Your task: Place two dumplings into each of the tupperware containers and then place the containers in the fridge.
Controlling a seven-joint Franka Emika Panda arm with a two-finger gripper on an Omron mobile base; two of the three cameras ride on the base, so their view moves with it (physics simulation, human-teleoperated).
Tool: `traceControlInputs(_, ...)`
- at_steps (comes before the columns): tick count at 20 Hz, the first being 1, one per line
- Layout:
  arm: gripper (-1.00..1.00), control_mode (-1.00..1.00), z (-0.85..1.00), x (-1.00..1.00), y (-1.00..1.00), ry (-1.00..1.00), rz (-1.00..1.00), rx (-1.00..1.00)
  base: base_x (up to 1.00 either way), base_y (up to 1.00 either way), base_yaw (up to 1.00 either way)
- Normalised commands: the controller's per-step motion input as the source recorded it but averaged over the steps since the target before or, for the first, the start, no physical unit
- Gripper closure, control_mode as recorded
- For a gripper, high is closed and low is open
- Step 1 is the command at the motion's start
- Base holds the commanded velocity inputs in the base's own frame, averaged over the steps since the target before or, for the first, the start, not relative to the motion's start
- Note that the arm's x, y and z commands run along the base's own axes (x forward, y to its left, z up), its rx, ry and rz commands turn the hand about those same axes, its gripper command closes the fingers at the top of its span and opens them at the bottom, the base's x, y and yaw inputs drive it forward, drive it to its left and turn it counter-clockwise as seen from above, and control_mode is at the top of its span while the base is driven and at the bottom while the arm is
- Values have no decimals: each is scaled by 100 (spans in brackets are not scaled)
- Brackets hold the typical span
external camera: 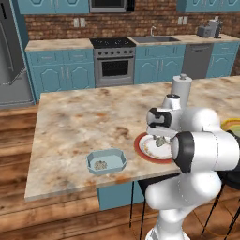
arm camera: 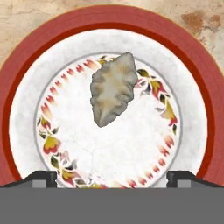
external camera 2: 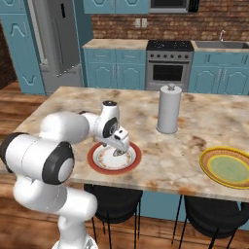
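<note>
End effector [arm camera: 112, 175], fingers spread wide, hovering above lumpy beige-grey crimped dumpling [arm camera: 113, 89] on red-rimmed round plate [arm camera: 26, 70] near tabletop [external camera: 75, 122] front edge, lining up grasp.

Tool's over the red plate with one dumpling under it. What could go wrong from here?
1. The dumpling lies slanted and off to one side between the open tool's fingers, so closing may nudge it across the smooth red plate instead of gripping it.
2. The blue container sits close to the counter edge; a clumsy drop there could push it off.
</note>
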Motion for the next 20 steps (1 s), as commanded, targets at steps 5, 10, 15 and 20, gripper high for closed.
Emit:
traceControlInputs(5,-100,-100,-51,28,-10,-9,0,0,0,0,0)
traceControlInputs(10,-100,-100,-37,20,-9,-7,0,0,0,0,0)
traceControlInputs(15,-100,-100,-19,19,-4,-6,0,0,0,0,0)
traceControlInputs(20,-100,-100,-1,26,0,-1,0,0,0,0,0)
